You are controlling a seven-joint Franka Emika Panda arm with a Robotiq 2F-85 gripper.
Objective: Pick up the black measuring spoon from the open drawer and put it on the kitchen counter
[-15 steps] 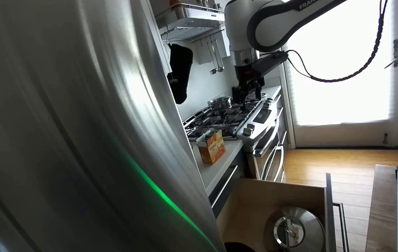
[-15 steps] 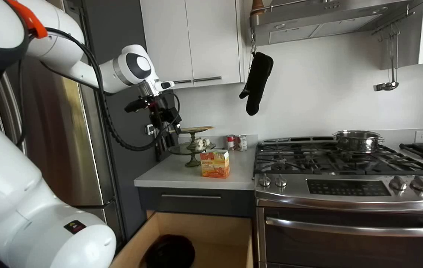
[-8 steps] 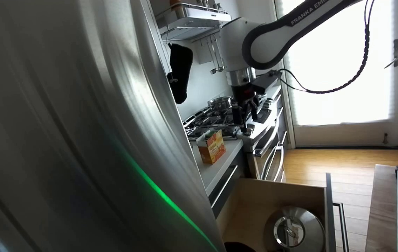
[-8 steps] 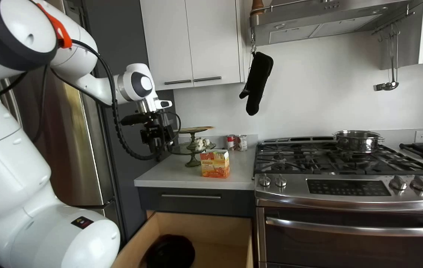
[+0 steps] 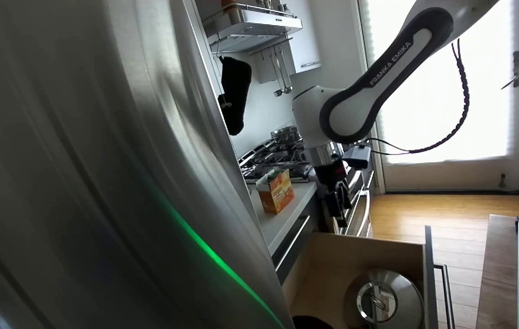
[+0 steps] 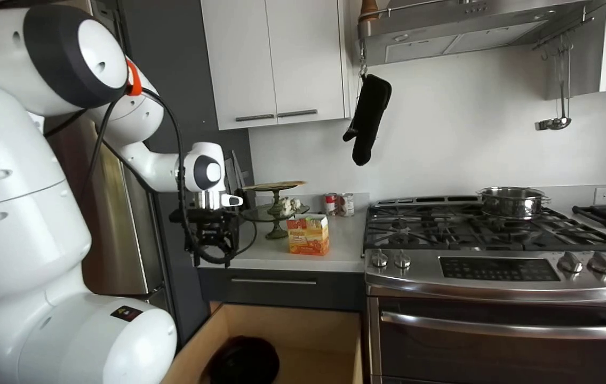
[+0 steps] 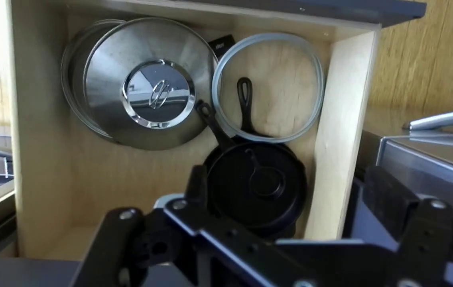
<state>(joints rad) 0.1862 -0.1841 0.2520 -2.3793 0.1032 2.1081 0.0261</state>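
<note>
The black measuring spoon (image 7: 266,181) shows in the wrist view as a small dark round bowl with a thin hooked handle. It lies inside a black skillet (image 7: 226,187) in the open drawer (image 7: 39,139). The drawer has a pale wood floor and a dark grey front. The spoon cannot be made out in either exterior view. My gripper (image 7: 294,187) is open and empty, high above the drawer, its fingers to either side of the spoon in the wrist view. It also shows in both exterior views (image 5: 342,214) (image 6: 212,261). The pale grey kitchen counter (image 6: 260,253) is above the drawer.
A steel lid (image 7: 107,79) and a clear-rimmed glass lid (image 7: 320,87) lie in the drawer beside the skillet handles. An orange box (image 6: 308,237), a green cake stand (image 6: 276,229) and cans (image 6: 331,204) stand on the counter. The steel oven (image 6: 495,346) adjoins the drawer.
The arm has lowered my gripper from above counter height to near the counter's front edge level, above the drawer. The gripper now points more straight down. The drawer and its contents have not moved.
</note>
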